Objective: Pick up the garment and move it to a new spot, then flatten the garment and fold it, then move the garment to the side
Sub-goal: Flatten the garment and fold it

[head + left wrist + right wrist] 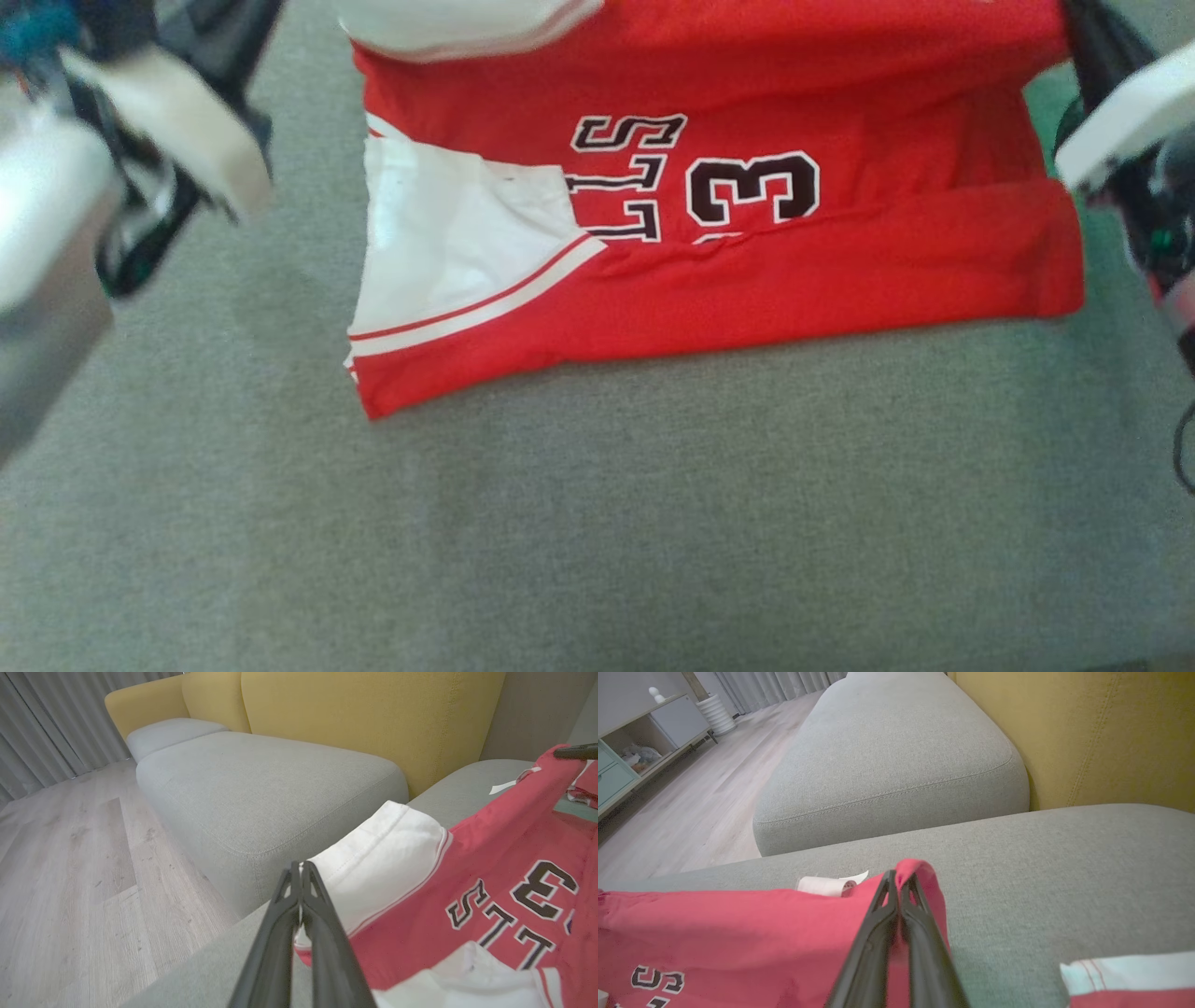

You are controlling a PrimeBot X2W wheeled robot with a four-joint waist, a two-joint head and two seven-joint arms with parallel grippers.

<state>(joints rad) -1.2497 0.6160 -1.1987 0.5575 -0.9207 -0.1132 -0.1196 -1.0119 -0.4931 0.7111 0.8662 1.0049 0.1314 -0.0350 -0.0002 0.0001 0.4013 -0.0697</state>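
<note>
While the grey sofa seat point(653, 523) carries everything, with a yellow backrest point(364, 728) behind it, the red jersey point(840, 271) with white side panels is spread across the cushion, number 3 showing. Its near edge lies flat. The far edge looks lifted, though that bit's pretty blurry. Over on the white corner, the left gripper point(300, 864) has its fingers pressed together on the cloth. Same deal for the right gripper point(900, 873), pinched tight on a red fold. A small white tag point(822, 885) sits just beside it.
</note>
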